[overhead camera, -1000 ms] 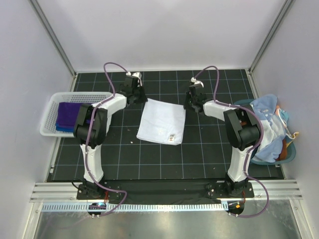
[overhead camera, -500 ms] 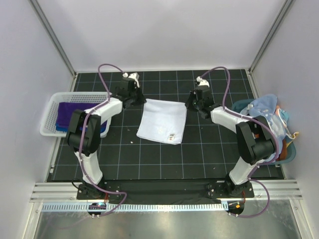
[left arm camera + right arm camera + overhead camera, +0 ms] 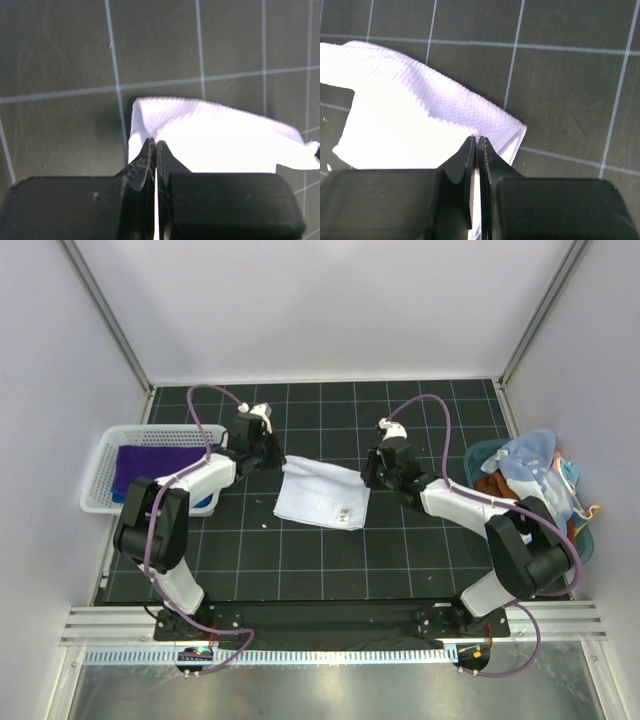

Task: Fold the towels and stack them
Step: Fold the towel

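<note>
A white towel [image 3: 322,498] lies on the black grid mat in the middle, its far edge lifted and drawn toward the near side. My left gripper [image 3: 272,458] is shut on the towel's far left corner [image 3: 215,137], jaws pinched on cloth [image 3: 156,145]. My right gripper [image 3: 372,468] is shut on the far right corner [image 3: 425,115], its jaws likewise closed on the fabric [image 3: 476,141]. A purple towel [image 3: 135,465] sits folded in the white basket [image 3: 100,448] at left, with a blue towel [image 3: 203,502] showing beneath it.
A teal bin [image 3: 482,450] heaped with mixed clothes [image 3: 540,485] stands at the right edge. White walls close the cell on three sides. The arm bases are bolted to the rail at the near edge.
Both grippers have come toward the near side, carrying the white towel's far corners with them. The towel's far edge has risen off the mat and the cloth looks shorter.
</note>
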